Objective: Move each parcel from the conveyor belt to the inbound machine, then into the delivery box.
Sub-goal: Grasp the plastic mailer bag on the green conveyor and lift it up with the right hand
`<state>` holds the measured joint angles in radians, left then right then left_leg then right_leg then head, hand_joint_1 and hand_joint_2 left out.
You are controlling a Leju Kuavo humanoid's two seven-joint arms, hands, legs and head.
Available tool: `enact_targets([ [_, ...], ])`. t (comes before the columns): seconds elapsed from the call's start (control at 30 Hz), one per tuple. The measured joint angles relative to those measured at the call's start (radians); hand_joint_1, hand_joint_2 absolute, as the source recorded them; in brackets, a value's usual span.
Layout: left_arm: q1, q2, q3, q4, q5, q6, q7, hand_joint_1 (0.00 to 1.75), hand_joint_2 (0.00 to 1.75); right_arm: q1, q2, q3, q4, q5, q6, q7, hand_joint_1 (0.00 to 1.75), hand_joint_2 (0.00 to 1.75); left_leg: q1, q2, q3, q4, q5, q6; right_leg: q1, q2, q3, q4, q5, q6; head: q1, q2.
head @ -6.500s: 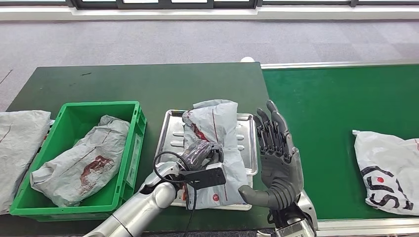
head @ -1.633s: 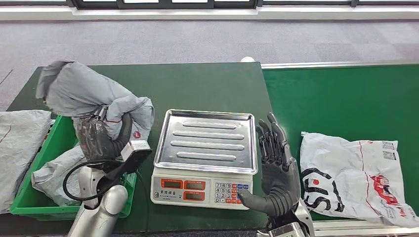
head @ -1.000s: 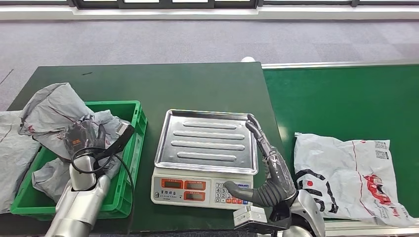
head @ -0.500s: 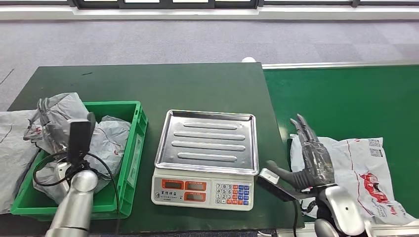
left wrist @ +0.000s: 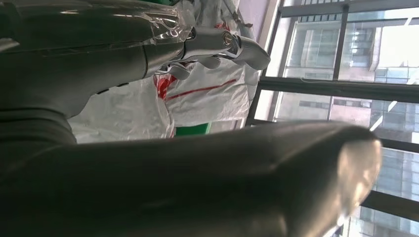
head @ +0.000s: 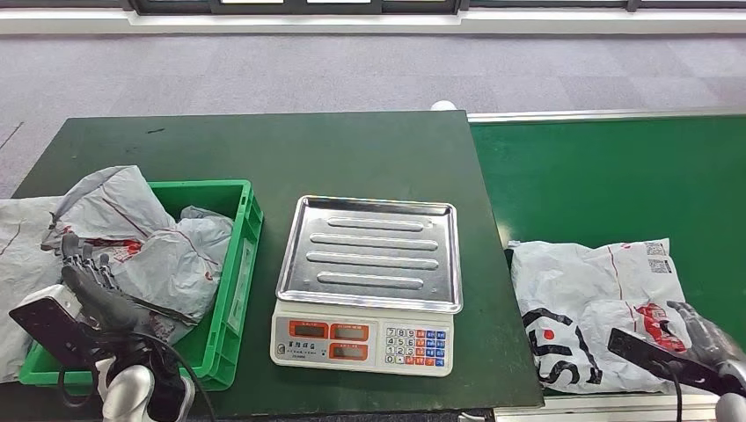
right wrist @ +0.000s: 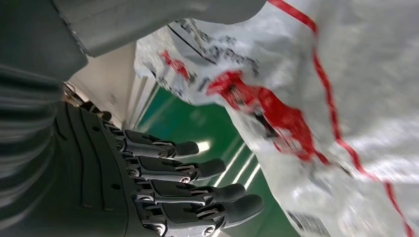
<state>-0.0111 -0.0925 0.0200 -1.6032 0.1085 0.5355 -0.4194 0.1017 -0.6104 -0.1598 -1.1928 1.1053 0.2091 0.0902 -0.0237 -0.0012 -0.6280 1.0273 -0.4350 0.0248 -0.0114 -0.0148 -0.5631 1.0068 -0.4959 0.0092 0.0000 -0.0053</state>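
Observation:
A white parcel [head: 598,308] with red and black print lies on the green conveyor belt [head: 616,176], close to the table's edge. My right hand [head: 706,338] is low at the parcel's near right corner, fingers [right wrist: 197,170] stretched out beside the parcel [right wrist: 321,98], holding nothing. The scale [head: 368,281] stands mid-table with its steel tray bare. Crumpled grey parcels [head: 167,255] fill the green crate [head: 236,264]. My left hand [head: 92,286] hovers at the crate's near left corner with fingers spread and nothing in it; the grey parcel [left wrist: 197,98] lies beyond its fingers [left wrist: 217,42].
Another grey parcel [head: 18,264] lies on the table left of the crate. The dark green table [head: 308,149] is bare behind the scale. A grey carpeted floor [head: 352,70] stretches beyond the table and belt.
My left hand let the grey parcel go into the crate and drew back toward me. My right hand swung right and down to the white parcel, which rode further left on the belt.

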Motion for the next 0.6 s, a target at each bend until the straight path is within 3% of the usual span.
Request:
enact_targets([
  [0.27,0.03,-0.013,-0.012,-0.049,-0.039,0.006,-0.019,0.0,0.0,-0.11,-0.017,0.045,0.181,-0.007,-0.009,0.0,0.0,1.75,0.0,0.005,0.0,-0.001,0.0,0.0,0.0,0.003,0.0,0.0,0.0,0.0,0.0,0.0],
  [0.4,0.047,-0.018,-0.013,-0.063,-0.037,0.002,-0.015,0.0,0.0,-0.21,0.003,0.117,0.288,-0.009,-0.053,-0.014,0.0,1.75,0.0,0.005,0.001,0.0,0.0,0.0,0.0,0.004,0.0,0.0,0.0,0.0,0.0,0.0],
  [0.6,0.055,-0.02,-0.013,-0.069,-0.034,-0.005,-0.007,0.0,0.0,-0.283,0.032,0.181,0.387,-0.041,-0.064,-0.046,0.0,1.75,0.001,0.0,0.001,0.0,0.001,0.0,0.001,0.001,0.001,0.0,0.0,0.0,0.0,0.0],
])
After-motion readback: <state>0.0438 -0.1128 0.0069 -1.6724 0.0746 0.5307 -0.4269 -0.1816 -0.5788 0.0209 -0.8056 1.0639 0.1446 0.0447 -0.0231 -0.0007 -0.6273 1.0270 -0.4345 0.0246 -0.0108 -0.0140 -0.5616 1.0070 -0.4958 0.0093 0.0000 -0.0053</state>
